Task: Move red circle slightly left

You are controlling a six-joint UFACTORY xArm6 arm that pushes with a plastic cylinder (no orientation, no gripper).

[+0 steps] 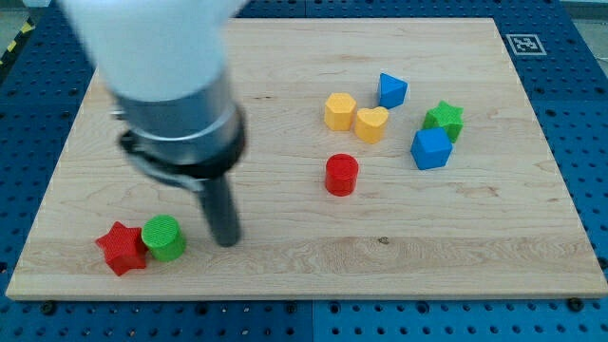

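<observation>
The red circle [341, 175] is a short red cylinder near the middle of the wooden board [313, 271]. My tip [227, 241] is the lower end of a dark rod at the view's lower left. It stands well to the left of the red circle and a little below it, apart from it. The tip is just right of a green cylinder [164, 237], with a small gap between them.
A red star [122, 249] touches the green cylinder's left side. Above and right of the red circle are a yellow hexagon [339, 111], a yellow heart [371, 123], a blue triangle [391, 90], a green star [445, 119] and a blue cube [430, 149].
</observation>
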